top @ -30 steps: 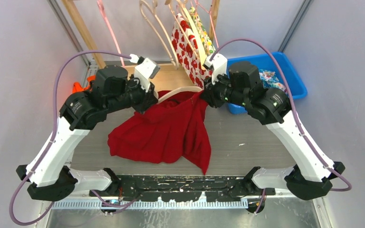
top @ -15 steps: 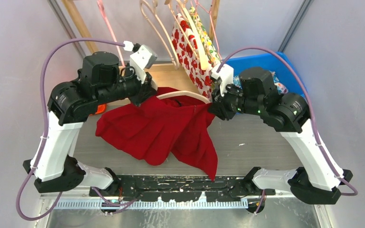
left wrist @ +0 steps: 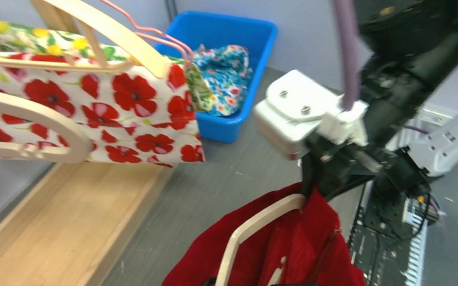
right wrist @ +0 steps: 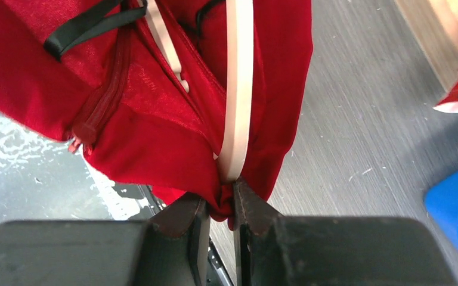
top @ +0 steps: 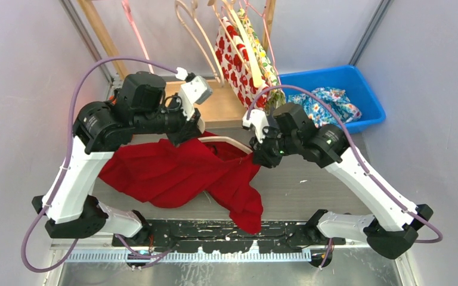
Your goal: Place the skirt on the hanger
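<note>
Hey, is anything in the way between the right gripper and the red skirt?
Nothing visible. The right gripper is pinched on the edge of the red skirt, right at the tip of the wooden hanger, whose arm sits inside the fabric.

The red skirt (top: pixel 167 173) hangs crumpled over the middle of the bench (top: pixel 310 173), one corner trailing toward the near edge. A pale wooden hanger (top: pixel 229 142) arcs inside its waist opening.

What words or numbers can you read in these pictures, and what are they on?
None: no word, number, brand or sign can be read in any view.
The red skirt, the poppy-print cloth and the blue bin show only colour or pattern, no lettering.
</note>
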Robot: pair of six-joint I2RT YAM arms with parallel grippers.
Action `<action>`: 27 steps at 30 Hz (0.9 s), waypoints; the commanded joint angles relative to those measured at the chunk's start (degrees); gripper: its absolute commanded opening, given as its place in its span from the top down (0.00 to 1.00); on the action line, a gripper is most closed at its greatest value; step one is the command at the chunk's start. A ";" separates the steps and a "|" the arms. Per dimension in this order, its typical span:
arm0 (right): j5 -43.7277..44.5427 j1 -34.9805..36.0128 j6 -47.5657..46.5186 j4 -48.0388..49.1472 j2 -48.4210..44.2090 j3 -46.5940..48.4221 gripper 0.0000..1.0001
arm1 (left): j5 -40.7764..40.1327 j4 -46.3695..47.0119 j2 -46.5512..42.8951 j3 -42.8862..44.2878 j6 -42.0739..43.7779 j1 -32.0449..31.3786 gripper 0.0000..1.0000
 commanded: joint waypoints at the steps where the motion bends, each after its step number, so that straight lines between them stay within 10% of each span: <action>1: -12.78 1.59 -4.03 30.30 -1.82 -1.95 0.99 | 11.65 3.99 1.03 -2.93 -0.76 -4.34 0.98; 27: -28.52 0.26 19.82 75.09 5.89 -23.68 0.95 | 11.70 14.10 -2.74 -14.97 -0.06 -9.45 1.00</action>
